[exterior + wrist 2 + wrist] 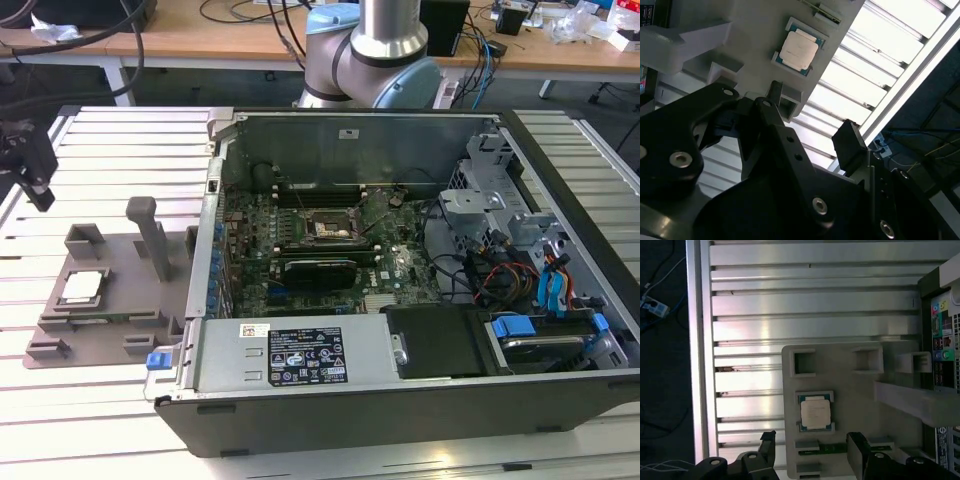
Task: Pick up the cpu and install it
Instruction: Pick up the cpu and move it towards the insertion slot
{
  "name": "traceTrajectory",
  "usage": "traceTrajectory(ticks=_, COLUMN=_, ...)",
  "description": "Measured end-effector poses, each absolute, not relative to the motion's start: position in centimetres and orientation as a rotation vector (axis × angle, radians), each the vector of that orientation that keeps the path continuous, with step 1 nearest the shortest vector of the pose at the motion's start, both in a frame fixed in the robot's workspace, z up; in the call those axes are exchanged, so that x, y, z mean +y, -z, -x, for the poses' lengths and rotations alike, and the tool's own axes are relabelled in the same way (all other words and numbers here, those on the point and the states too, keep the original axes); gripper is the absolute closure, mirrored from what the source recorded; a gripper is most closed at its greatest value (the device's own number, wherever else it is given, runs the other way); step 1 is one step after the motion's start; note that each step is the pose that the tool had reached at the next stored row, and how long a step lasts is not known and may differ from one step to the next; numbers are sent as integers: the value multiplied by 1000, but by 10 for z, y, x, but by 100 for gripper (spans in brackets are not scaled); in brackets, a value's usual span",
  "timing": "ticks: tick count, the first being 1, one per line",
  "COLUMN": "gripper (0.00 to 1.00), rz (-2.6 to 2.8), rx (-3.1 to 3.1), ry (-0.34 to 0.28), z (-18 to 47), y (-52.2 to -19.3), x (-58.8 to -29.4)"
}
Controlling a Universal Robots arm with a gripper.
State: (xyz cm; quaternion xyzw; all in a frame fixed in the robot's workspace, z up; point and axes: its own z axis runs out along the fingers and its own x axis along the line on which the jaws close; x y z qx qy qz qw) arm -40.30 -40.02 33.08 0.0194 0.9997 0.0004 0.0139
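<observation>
The gripper [812, 452] is hanging over the slatted metal table [110, 135], its two fingers [858, 452] spread wide and carrying nothing. The cpu [815, 412] is lying flat, metal face up, in a shallow nest on the grey tray [850, 390], below the gripper and just ahead of the gap between the fingers. In the exterior view the gripper is sitting high, off toward the exterior view's left of the tray. The chip is nearly square (so no long axis to speak of), its edges running with the tray's. A tall post [150, 232] and low blocks are standing near the nest, and the open computer case [300, 400], holding the motherboard socket [330, 228], is lying just beside the tray
</observation>
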Motion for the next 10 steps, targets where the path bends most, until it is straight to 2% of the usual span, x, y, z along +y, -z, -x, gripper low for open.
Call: traceTrajectory(ticks=10, gripper=32, rz=-60, rx=3113, ry=-1, z=403, y=-320, x=-400)
